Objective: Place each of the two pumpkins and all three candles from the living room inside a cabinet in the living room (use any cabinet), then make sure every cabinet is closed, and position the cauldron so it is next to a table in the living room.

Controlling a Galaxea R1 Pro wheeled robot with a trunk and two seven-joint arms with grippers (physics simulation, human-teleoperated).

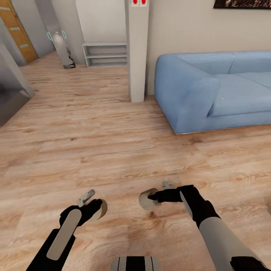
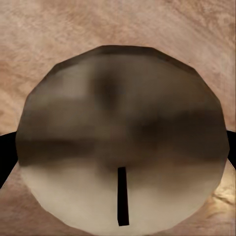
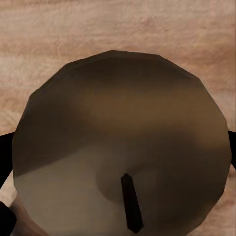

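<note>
Carrying appears to be the step in hand: two candles are held low over the wooden floor [image 1: 113, 150] while no cabinet is faced, so the next move is judged to call for a turn of the base toward a living-room cabinet, whose drawer would then have to be opened with both grippers occupied. A blue sofa [image 1: 210, 90] is seen ahead to the right, a pale pillar [image 1: 136, 52] stands just beside its near arm, and a low grey shelf [image 1: 105, 54] is set against the far wall. Nearer, the left gripper [image 1: 94, 207] is closed on the left candle [image 1: 101, 209], and the right gripper [image 1: 152, 197] is clamped on the right candle [image 1: 146, 199], the two candles being held apart from each other at about the same height. In each wrist view the candle's round top, with its dark wick, is pressed close between the black fingers [image 2: 5, 157], well seated in the grip.
</note>
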